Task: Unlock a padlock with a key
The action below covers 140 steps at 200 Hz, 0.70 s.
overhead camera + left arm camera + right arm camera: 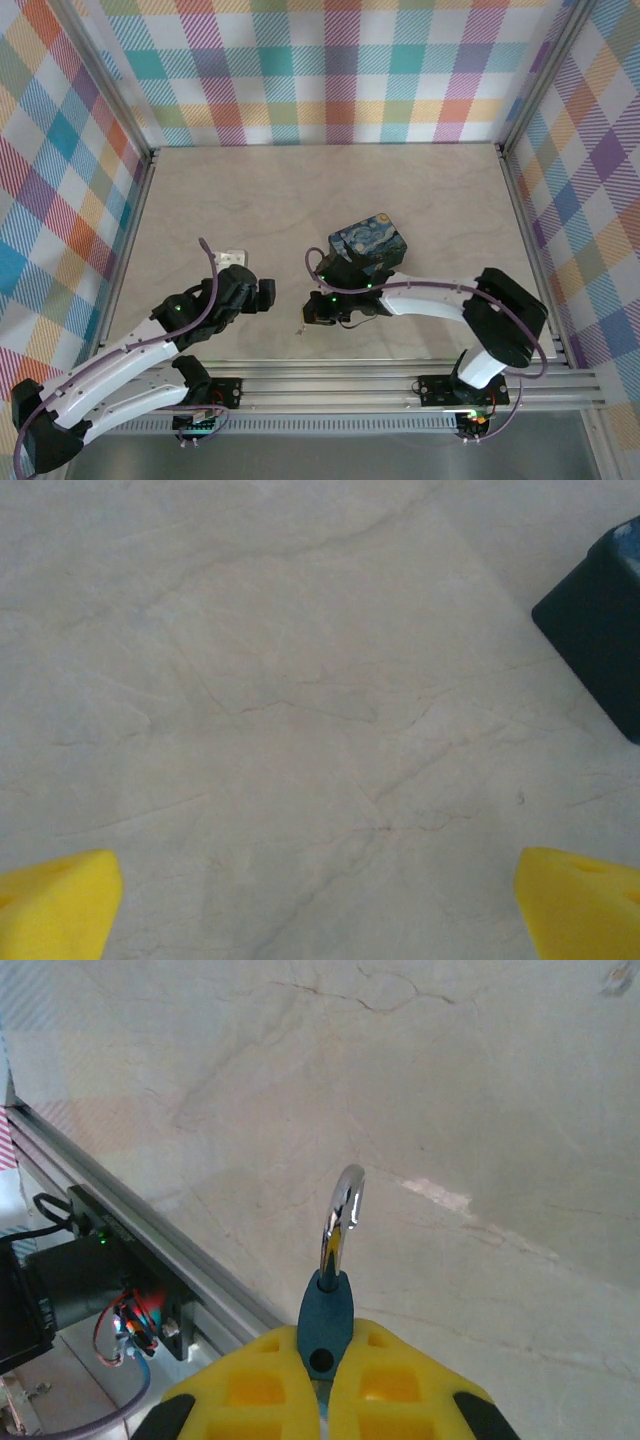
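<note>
The right gripper (325, 1348) is clamped tight, its two yellow fingertips (262, 1380) pressed together on the blue body of the padlock (328, 1310). The body juts out past the tips, held clear of the table (480, 1080). From it the thin silvery shackle (342, 1215) rises straight ahead of the fingers and curls over at its end. It is seen almost edge-on, so whether it is locked or sprung cannot be told. Beyond the padlock lies bare pale marble. Off to the gripper's left an aluminium rail (150, 1230) runs slantwise along the table's edge, with a black box and coloured wires past it. From above, this gripper (318, 312) points towards the left arm. A dark-blue tin (368, 243) with a swirling painted lid sits just behind its wrist, close to the arm. The left gripper (320, 910) is spread wide, its yellow fingertips (55, 905) at the two lower corners of its wrist view with only marble between them, and it holds nothing. Ahead of it and to its right a dark corner of the tin (600, 630) shows. Seen from above, the left gripper (270, 293) faces the right one, near it but apart. A small white object (232, 257) lies on the table just beyond the left wrist. Chequered pastel walls (330, 70) close in the table on three sides.
</note>
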{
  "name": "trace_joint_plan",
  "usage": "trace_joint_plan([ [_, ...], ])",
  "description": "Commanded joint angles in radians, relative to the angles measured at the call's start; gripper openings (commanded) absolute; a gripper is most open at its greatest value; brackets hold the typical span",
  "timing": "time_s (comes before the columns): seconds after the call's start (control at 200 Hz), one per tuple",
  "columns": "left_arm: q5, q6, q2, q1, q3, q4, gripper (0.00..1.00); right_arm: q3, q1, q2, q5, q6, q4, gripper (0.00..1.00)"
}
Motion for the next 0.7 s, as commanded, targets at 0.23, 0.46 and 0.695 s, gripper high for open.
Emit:
trace_joint_plan([
  [0.23, 0.014, -0.038, 0.013, 0.016, -0.041, -0.02, 1.0, -0.007, -0.001, 0.11, -0.002, 0.009, 0.01, 0.1],
  [0.46, 0.017, -0.031, 0.04, 0.019, -0.033, -0.01, 1.0, -0.009, -0.001, 0.052, 0.091, 0.011, -0.087, 0.29],
  [0.695, 0.005, 0.044, 0.051, 0.05, 0.028, -0.03, 1.0, 0.003, -0.001, -0.121, 0.23, -0.037, -0.265, 0.34],
])
